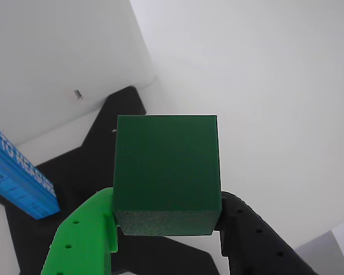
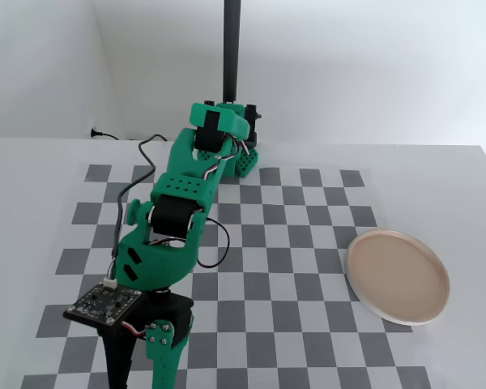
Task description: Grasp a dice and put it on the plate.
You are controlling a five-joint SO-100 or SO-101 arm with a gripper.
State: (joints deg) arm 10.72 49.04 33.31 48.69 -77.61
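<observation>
In the wrist view my gripper (image 1: pixel 167 215) is shut on the dice (image 1: pixel 166 166), a plain dark green cube, held between the bright green finger (image 1: pixel 89 235) on the left and the black finger (image 1: pixel 246 229) on the right. The cube is off the table and fills the middle of that view. In the fixed view the arm reaches to the front of the board and the gripper (image 2: pixel 245 160) is at the bottom edge of the picture; the dice cannot be made out there. The pale beige plate (image 2: pixel 398 275) lies empty at the right of the checkerboard, far from the gripper.
A black pole (image 2: pixel 231 49) stands at the back; a black star-shaped foot (image 1: pixel 74 166) shows behind the cube. A blue ruler-like strip (image 1: pixel 20 180) lies at the left in the wrist view. White walls are close behind. A circuit board (image 2: pixel 104 303) hangs on the arm's gripper.
</observation>
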